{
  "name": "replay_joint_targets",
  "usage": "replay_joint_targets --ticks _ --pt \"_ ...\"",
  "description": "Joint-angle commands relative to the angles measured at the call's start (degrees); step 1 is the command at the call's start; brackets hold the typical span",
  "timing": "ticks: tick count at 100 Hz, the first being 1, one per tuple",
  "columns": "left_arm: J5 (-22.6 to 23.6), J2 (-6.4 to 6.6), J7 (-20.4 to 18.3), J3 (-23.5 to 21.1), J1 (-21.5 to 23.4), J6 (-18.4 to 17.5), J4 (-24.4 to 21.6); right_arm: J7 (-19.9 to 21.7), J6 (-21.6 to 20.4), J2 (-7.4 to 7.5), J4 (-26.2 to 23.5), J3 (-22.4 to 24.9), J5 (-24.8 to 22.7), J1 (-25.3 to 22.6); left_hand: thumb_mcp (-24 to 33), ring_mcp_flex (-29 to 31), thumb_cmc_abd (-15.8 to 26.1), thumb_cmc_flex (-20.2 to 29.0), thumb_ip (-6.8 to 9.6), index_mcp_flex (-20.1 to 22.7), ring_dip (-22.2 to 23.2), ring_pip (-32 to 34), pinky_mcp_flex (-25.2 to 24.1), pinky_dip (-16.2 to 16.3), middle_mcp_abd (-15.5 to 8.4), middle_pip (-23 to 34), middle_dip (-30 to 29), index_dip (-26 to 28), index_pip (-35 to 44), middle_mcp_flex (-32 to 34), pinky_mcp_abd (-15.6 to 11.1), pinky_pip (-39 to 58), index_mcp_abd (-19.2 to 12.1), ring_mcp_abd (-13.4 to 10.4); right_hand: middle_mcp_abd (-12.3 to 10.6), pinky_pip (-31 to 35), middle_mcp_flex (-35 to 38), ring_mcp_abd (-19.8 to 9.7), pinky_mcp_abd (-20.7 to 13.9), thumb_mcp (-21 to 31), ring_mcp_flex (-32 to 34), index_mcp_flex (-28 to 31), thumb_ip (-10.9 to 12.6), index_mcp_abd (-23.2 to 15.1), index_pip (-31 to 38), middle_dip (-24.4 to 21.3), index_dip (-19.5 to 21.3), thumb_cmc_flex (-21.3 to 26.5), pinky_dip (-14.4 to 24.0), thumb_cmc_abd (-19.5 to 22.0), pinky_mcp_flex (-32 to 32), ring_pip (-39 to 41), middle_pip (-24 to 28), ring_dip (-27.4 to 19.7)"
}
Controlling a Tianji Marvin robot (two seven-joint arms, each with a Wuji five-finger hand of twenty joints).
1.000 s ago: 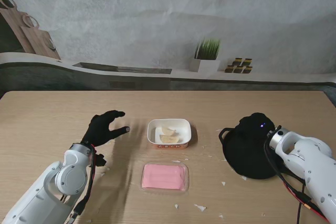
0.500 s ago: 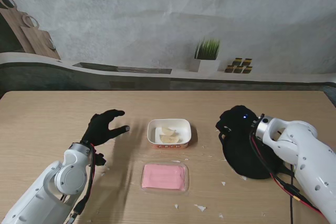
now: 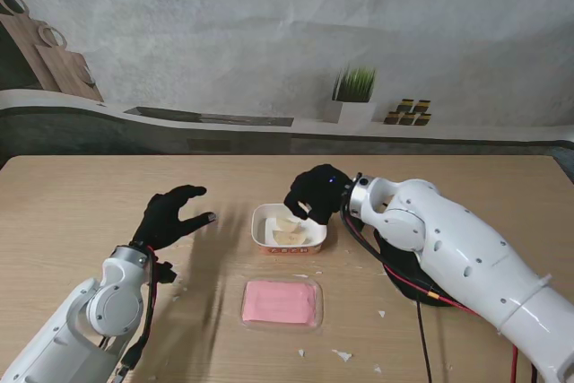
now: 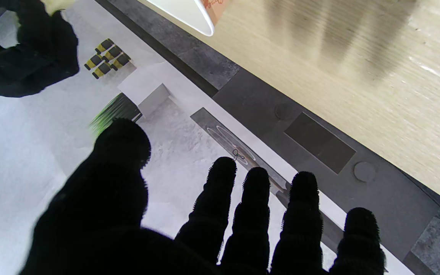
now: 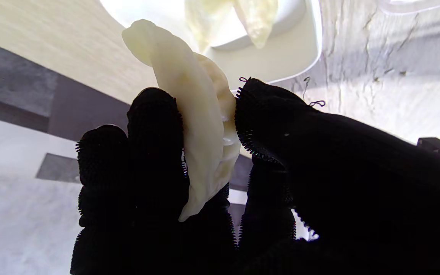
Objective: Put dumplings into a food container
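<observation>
Right hand (image 3: pixel 316 193), gloved in black, pinches a pale dumpling (image 5: pixel 197 114) between thumb and fingers (image 5: pixel 155 152) just over the far right rim of a white container (image 3: pixel 289 227) at the table's (image 3: pixel 72 213) centre, where more dumplings (image 3: pixel 289 230) lie. Red writing runs along the container's orange near wall but is too small to read. Nearer the robot sits a clear lid (image 3: pixel 281 302) over something pink. Left hand (image 3: pixel 170 215) hovers over the table left of the container, fingers spread, holding nothing. A black plate (image 3: pixel 408 266) lies to the right, partly hidden by the arm.
</observation>
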Motion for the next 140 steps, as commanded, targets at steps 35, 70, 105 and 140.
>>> replay_joint_targets --ticks 35,70,105,140 --pt "-0.2 -0.23 -0.5 -0.4 0.9 0.2 -1.2 -5.1 7.3 -5.02 11.6 -12.8 3.7 6.6 -0.5 -0.2 0.2 0.2 1.63 1.2 0.6 0.7 -1.0 -0.2 0.7 0.0 0.1 0.5 0.4 0.2 -0.3 -2.2 -1.2 0.4 -2.6 1.1 3.5 0.3 -2.5 7.3 0.1 -0.6 -1.0 -0.5 0.8 3.0 1.2 4.4 0.5 0.4 0.0 0.5 3.6 0.6" --pt "0.0 -0.13 -1.0 0.3 0.3 0.6 -0.8 -4.5 12.5 -5.32 12.8 -13.9 4.5 6.3 -0.5 -0.1 0.1 0.2 1.64 1.3 0.6 0.7 -1.0 -0.2 0.6 0.0 0.2 0.6 0.4 0.2 -0.2 -2.2 -1.3 0.4 -3.3 -0.3 -8.0 -2.5 -4.4 2.0 -9.0 -14.4 -2.0 2.7 -1.6 -0.9 -3.6 -3.1 0.8 3.7 -7.3 -3.6 5.6 5.3" --pt "0.0 -0.10 -1.1 0.5 0.1 0.5 -0.4 -0.2 13.9 -3.38 7.5 -11.2 1.6 4.1 -0.4 -0.4 -0.1 0.5 1.65 2.2 0.5 0.5 -1.1 -0.2 0.6 -0.1 0.2 0.8 0.9 0.3 -0.3 -2.2 -2.4 0.5 -4.6 -3.5 -27.0 -1.2 -4.8 -4.8 -27.0 -28.0 6.6 5.5 -11.6 3.2 5.2 -15.1 1.4 11.7 -21.5 -11.4 1.1 7.4" --pt "5.5 1.21 -3.7 0.7 1.2 0.7 -2.6 3.5 9.6 -0.38 -8.9 7.5 -6.6 -11.2 2.1 -2.0 -2.5 -0.6 1.52 2.2 0.5 -0.2 -1.1 -0.1 -0.8 1.6 1.9 5.7 6.7 -0.2 -0.4 -2.1 -2.9 -0.7 -3.3 -3.7 -31.6 -0.7 -6.8 -13.1 -32.7 -32.7 7.7 9.2 -13.0 2.8 5.1 -21.8 2.2 18.3 -26.1 -11.0 1.7 8.7"
